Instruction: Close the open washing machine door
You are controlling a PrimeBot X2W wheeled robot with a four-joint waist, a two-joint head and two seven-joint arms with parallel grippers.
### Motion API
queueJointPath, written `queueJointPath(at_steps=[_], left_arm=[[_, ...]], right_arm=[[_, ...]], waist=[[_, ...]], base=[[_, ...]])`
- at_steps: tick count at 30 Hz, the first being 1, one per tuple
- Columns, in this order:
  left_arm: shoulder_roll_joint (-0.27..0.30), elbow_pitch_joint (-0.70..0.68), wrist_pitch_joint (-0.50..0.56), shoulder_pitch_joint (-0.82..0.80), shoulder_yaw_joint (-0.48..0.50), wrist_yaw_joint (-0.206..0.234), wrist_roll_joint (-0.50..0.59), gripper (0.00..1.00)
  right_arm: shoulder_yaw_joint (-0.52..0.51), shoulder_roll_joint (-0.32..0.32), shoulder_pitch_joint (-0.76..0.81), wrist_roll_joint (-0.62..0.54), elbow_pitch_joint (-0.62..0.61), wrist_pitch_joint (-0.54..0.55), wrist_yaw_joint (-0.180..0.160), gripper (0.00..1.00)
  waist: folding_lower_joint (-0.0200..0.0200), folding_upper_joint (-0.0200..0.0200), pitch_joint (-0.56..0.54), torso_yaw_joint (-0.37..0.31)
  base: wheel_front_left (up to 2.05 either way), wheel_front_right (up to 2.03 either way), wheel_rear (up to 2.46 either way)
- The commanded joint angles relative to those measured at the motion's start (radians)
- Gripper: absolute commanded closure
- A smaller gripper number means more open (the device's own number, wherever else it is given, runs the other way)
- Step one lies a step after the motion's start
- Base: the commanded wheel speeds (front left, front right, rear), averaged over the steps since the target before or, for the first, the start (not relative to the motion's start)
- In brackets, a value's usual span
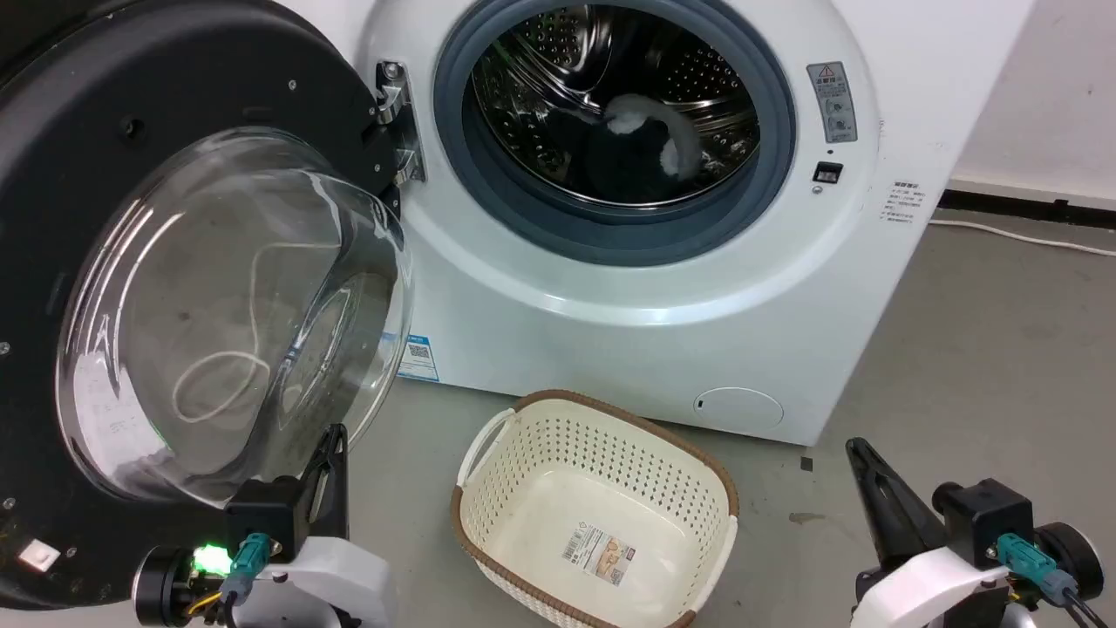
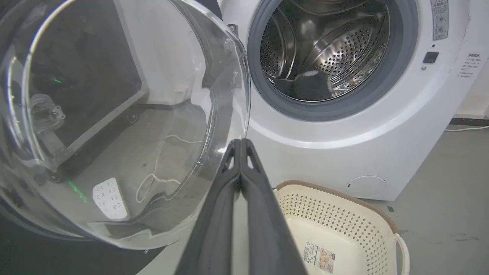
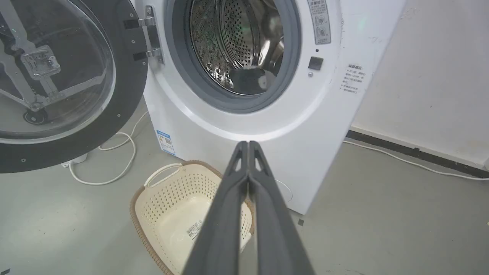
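Observation:
The washing machine door (image 1: 200, 296) hangs wide open at the left of the white machine (image 1: 628, 288), its black rim and bulging clear glass bowl (image 2: 126, 114) facing me, the metal hinge (image 1: 397, 122) at its right. My left gripper (image 1: 336, 436) is shut with nothing in it, its tip just below the bowl's lower right edge; in the left wrist view its tip (image 2: 241, 142) sits at the bowl's rim. My right gripper (image 1: 859, 449) is shut and empty, low at the right, away from the door (image 3: 65, 80). Dark and pale laundry (image 1: 641, 139) lies in the steel drum.
A cream perforated basket (image 1: 602, 453) with a brown rim stands on the grey floor before the machine, between my grippers. A small round white service flap (image 1: 739, 407) sits low on the machine. White cables (image 3: 114, 152) trail on the floor left and right.

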Motion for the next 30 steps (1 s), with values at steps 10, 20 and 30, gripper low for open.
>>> queueJointPath(at_steps=[10, 20, 30], left_arm=[[-0.001, -0.004, 0.000, 0.014, 0.002, 0.003, 0.003, 1.00], [-0.001, -0.004, 0.000, 0.014, 0.002, 0.003, 0.003, 1.00], [-0.001, -0.004, 0.000, 0.014, 0.002, 0.003, 0.003, 1.00]], right_arm=[[0.000, 0.000, -0.014, -0.008, -0.005, 0.000, -0.001, 1.00], [0.000, 0.000, -0.014, -0.008, -0.005, 0.000, -0.001, 1.00], [0.000, 0.000, -0.014, -0.008, -0.005, 0.000, -0.001, 1.00]], waist=[[0.0000, 0.0000, 0.000, 0.000], [0.0000, 0.0000, 0.000, 0.000], [0.0000, 0.0000, 0.000, 0.000]], base=[[0.00, 0.00, 0.00], [0.00, 0.00, 0.00], [0.00, 0.00, 0.00]])
